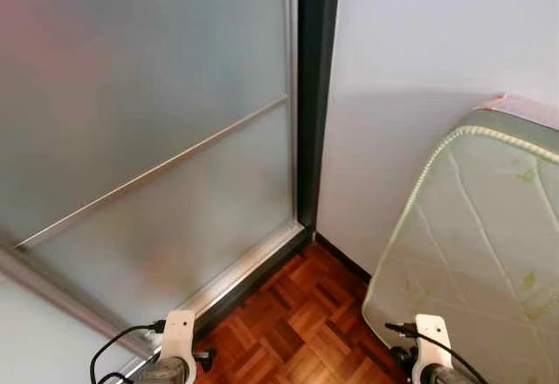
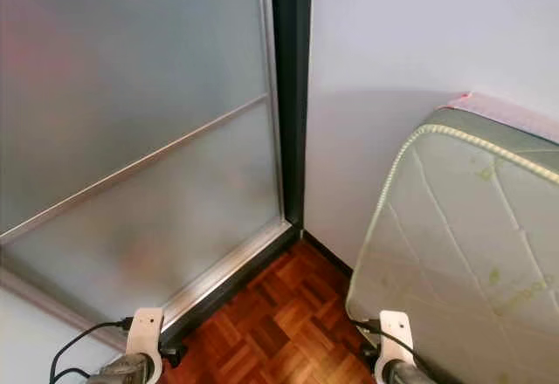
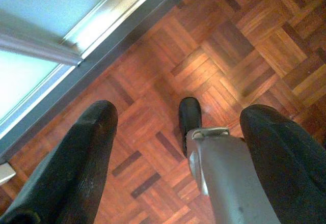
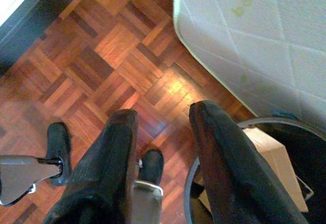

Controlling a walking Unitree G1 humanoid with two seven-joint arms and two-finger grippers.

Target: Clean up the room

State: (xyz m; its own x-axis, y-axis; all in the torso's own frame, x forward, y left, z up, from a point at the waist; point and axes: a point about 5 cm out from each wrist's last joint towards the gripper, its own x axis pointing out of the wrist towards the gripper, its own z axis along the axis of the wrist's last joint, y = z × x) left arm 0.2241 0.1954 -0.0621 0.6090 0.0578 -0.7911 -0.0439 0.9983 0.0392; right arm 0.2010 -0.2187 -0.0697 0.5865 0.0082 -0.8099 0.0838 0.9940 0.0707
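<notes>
While the robot faces a room corner, both arms hang low and nothing is in hand.

Setting: a frosted sliding door covers the left and centre of the head view; a pale wall rises at upper right; parquet floor shows at the bottom centre.

Mattress: a quilted mattress with green piping leans at the right of the frame, its lower corner near the floor.

Left end effector: the left end effector points down at bare parquet beside the door track. Its two black fingers stand wide apart, gripping nothing.

Right end effector: the right end effector hangs over the floor near the mattress corner. Its fingers are parted by a narrow gap, with nothing between them.

Task's thing: a cardboard box sits inside a round dark-rimmed container, at the lower right of the right wrist view, close to that end effector.

Handling judgement: the box is probably light, stiff and crushable; take it across opposite flat sides near the upper edge. The mattress looks too bulky and floppy for one end effector.
</notes>
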